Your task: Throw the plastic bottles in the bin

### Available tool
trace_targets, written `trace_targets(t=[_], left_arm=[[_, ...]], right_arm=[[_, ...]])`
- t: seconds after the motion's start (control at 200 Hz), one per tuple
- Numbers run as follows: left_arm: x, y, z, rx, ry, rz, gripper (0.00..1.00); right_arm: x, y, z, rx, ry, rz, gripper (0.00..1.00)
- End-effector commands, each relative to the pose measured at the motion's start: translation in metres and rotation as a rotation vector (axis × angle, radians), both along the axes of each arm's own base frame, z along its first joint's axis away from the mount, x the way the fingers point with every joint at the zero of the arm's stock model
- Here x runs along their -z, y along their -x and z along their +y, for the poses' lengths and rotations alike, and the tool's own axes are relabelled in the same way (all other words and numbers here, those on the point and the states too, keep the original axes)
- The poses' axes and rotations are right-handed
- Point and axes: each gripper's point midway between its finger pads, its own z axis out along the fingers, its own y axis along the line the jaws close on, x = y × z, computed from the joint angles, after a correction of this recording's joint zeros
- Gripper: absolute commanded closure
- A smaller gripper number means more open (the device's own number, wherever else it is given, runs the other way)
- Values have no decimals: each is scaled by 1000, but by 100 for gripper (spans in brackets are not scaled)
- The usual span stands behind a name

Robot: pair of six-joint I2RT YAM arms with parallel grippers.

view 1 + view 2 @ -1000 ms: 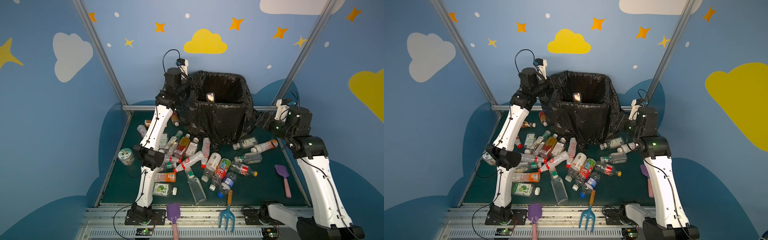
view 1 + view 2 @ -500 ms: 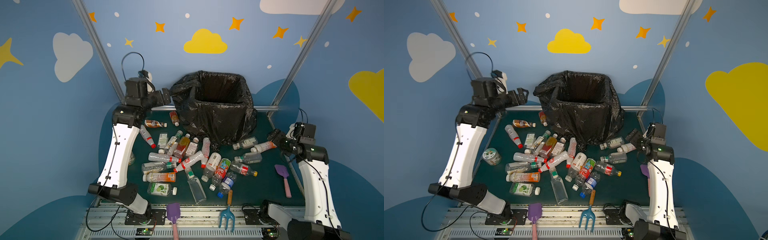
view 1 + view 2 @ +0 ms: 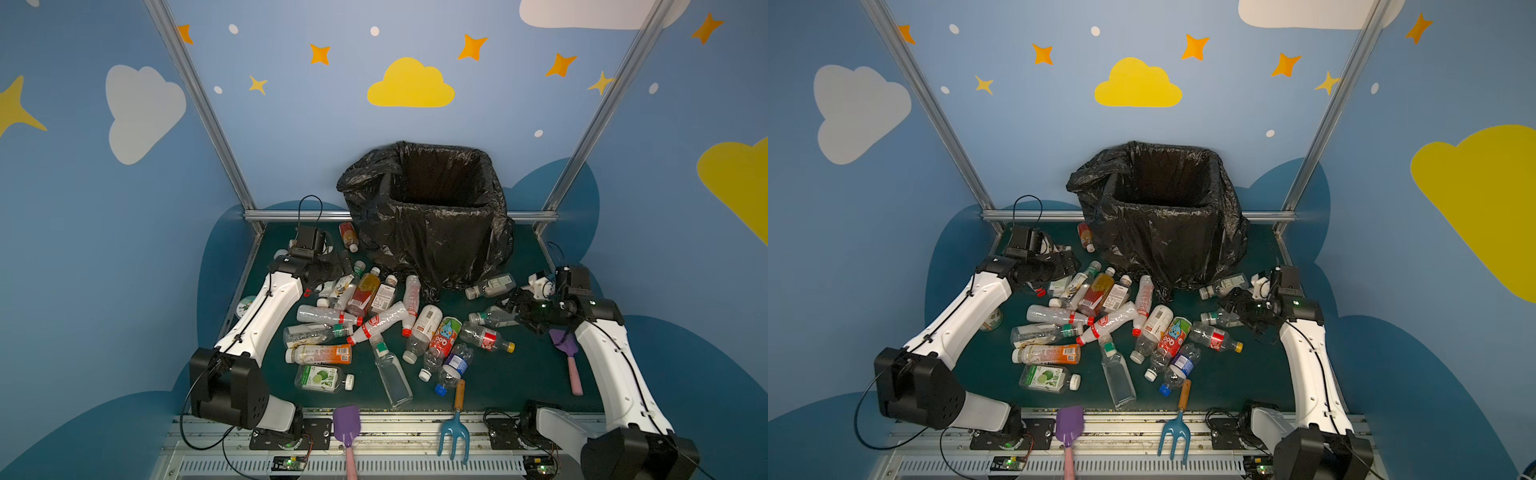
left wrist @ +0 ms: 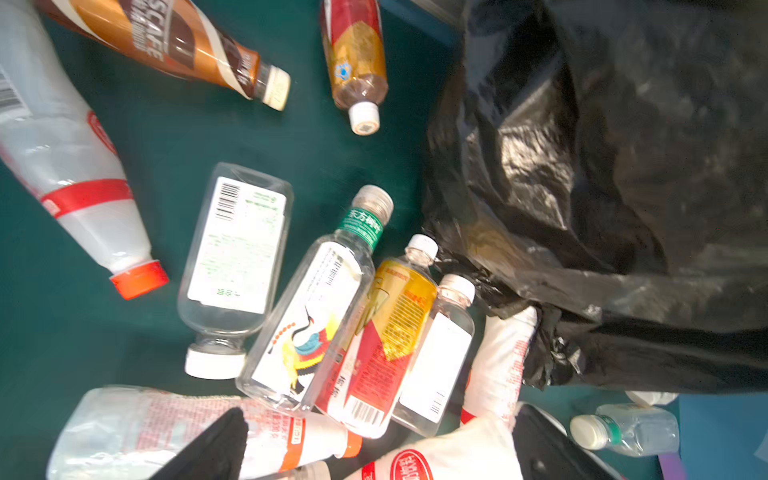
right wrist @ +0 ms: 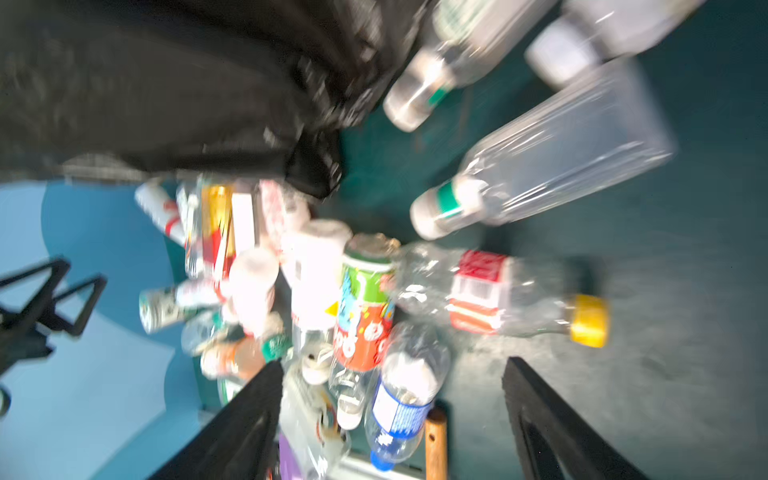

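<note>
**Both grippers empty, low at the pile; right one is nearest a clean pick**

Bottles (image 3: 374,324): every one I can see lies on its side on the table (image 3: 519,374), heaped in front of the bin (image 3: 432,245) and round its left foot. I can't see the bin's floor, so no count of what's inside.

Right side: the green-band bottle (image 3: 494,318) lies clear of the heap. Its cap points to the middle and its base to the right gripper (image 3: 517,305), with the long axis running across the table. The gripper is at the base end, jaws apart, nothing between them. Touching or not, I can't tell. The right wrist view is smeared, so I can't judge finger alignment either.

My read: the grip must go across the body, so the wrist has to sit square to that axis and further along toward the cap. The yellow-cap bottle (image 3: 486,337) lies just beside it and is easy to nudge. The shovel (image 3: 561,338) sits by that arm; leave it.

Left side: the left gripper (image 4: 380,409) is spread wide and empty over the heap's end nearest the bin. The crane-label bottle (image 4: 311,316) and two neighbours lie side by side, touching, caps toward the bin. There's little gap for a finger, so I'd expect a two-bottle grab or a slip.

Nearer arm: right for the green-band bottle, left for the packed row.
</note>
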Motion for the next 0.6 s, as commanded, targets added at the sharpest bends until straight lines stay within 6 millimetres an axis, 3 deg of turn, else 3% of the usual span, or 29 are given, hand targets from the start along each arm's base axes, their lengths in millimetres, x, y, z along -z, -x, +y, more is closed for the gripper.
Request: trace_targets(t=[0.0,0.195,0.37,0.501,0.596], left_arm=[[0,6,-9,22,-19,-6,1],[18,31,-18,71,-59,63,1],[33,75,-29,100,-58,167,2],[42,115,-35,89,-47,243,2],[46,132,-24,16,-36,242,2]], right_arm=[[18,20,26,-97,-26,99,21],[40,54,50,-162,-2,219,23],[52,90,68,-210,26,315,23],[42,105,91,-369,79,270,22],[32,113,115,-525,129,199,21]])
